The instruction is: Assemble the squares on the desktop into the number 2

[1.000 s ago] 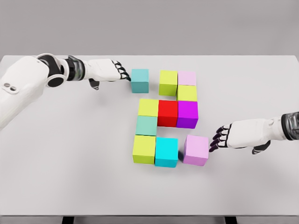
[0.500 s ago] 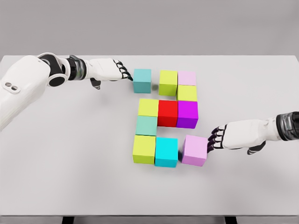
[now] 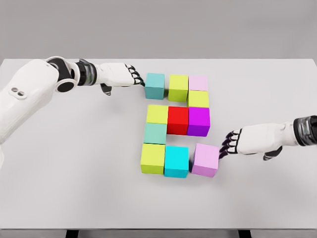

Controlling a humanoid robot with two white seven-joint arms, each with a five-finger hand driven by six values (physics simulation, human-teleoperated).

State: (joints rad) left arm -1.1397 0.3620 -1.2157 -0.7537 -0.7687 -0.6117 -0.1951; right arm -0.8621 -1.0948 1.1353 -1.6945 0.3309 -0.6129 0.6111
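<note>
From the head view, I take the red cube (image 3: 178, 120) as my marker. Up and to its left, my left hand (image 3: 119, 75) has its fingers extended and gripping nothing, fingertips (image 3: 139, 82) against the left face of the teal cube (image 3: 154, 85), which sits just short of the yellow-green cube (image 3: 178, 87) in the top row. Below and to the right of red, my right hand (image 3: 247, 142) also has its fingers extended and empty, their tips at the right face of the lilac cube (image 3: 206, 159), a sliver apart from the cyan cube (image 3: 177, 161). I judge this the closing step: both end cubes need a short, straight inward push, without skewing their neighbours.
</note>
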